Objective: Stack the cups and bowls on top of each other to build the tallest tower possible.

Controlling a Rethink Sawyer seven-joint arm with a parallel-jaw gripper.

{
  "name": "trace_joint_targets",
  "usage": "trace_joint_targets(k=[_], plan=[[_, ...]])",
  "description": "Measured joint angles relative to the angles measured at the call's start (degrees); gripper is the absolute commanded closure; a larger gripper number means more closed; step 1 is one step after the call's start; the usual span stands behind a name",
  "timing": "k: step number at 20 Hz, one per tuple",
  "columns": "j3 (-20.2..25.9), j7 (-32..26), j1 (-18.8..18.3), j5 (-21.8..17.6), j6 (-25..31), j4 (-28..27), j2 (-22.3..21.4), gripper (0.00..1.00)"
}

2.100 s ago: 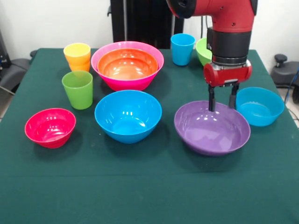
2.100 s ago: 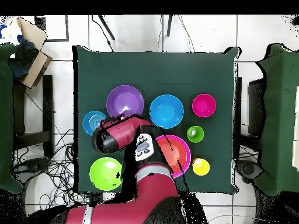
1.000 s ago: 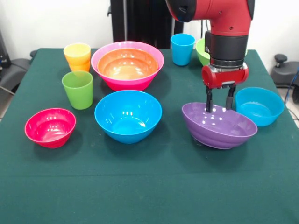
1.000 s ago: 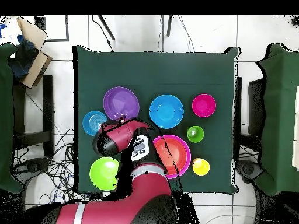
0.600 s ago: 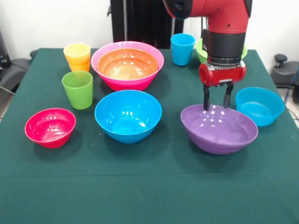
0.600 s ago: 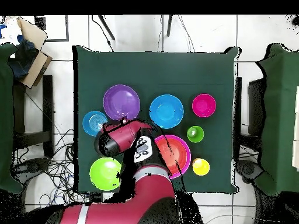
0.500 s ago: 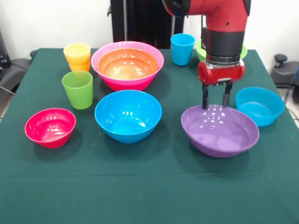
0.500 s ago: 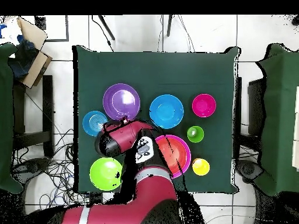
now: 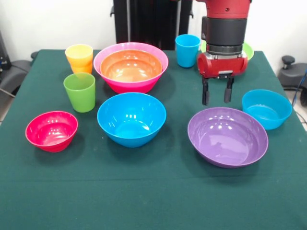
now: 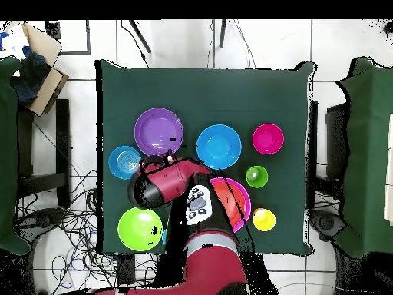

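My fingers [image 9: 215,93] hang apart and empty; just below them the glossy purple bowl [image 9: 228,137] sits tilted on the desk [image 9: 153,191].

Tool [image 9: 215,98] empty, fingers apart, pointing down

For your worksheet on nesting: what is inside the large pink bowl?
The orange bowl sits nested inside the pink bowl, its rim just below the pink rim. It covers the pink bowl's floor, so anything beneath it cannot be seen.

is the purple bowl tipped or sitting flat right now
Tipped slightly: in the front view the purple bowl leans its opening toward the camera, free of the hand above it.
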Motion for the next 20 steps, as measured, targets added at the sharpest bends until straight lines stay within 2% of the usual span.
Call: trace_joint_targets(k=[6, 10, 20], plan=[[-0.2, 0.0, 1.1, 0.0, 0.0, 0.0, 0.9, 0.00], [1.5, 0.0, 0.4, -1.2, 0.0, 0.0, 1.2, 0.00], [11.1, 0.0, -7.0, -6.7, 0.1, 0.0, 1.3, 0.00]])
